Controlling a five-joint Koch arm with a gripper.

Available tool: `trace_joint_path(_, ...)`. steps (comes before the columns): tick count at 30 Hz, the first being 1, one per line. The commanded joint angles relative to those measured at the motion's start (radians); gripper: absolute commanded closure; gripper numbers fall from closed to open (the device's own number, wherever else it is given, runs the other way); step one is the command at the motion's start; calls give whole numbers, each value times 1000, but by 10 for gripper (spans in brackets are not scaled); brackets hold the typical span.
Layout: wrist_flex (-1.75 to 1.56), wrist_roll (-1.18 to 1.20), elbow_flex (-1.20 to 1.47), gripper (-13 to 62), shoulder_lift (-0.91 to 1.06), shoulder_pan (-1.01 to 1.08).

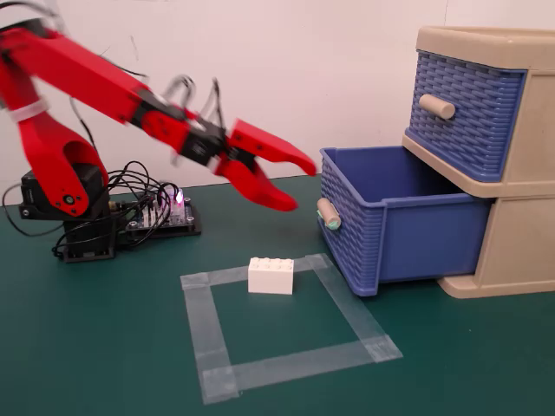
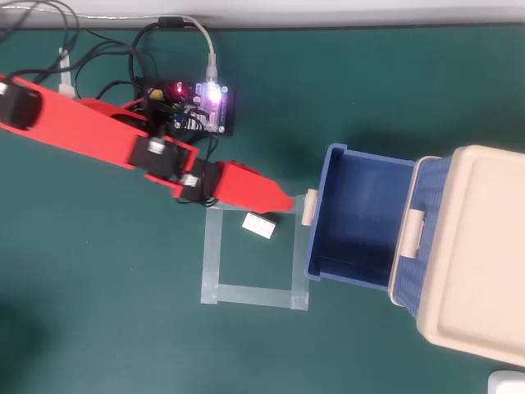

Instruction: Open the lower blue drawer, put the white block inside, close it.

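The lower blue drawer (image 1: 421, 238) is pulled out of the beige cabinet (image 1: 520, 234) and its inside is empty; its handle (image 1: 328, 214) has teal-green ends. The white block (image 1: 270, 276) lies on the green mat inside a clear tape square, left of the drawer front. My red gripper (image 1: 303, 186) is open and empty, hanging in the air above and behind the block, just left of the drawer handle. In the overhead view the gripper (image 2: 283, 203) is tip-first toward the drawer (image 2: 316, 246), with the block (image 2: 259, 224) just below it.
The upper blue drawer (image 1: 468, 117) with a plain beige handle is shut. A tape square (image 1: 204, 334) marks the mat. The arm's base (image 1: 65, 195), a lit controller board (image 1: 165, 208) and loose cables sit at the back left.
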Motion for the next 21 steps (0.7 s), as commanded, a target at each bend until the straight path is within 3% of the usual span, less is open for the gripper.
trace_joint_path(1, 428, -117, -193, 156, 106, -8)
trace_joint_path(6, 1169, -670, -658, 157, -120, 28)
trace_joint_path(11, 1229, -1318, -769, 157, -370, 149)
trace_joint_path(13, 1164, -1476, -782, 157, -437, 192)
trace_joint_path(21, 996, -1483, -779, 157, -578, 219)
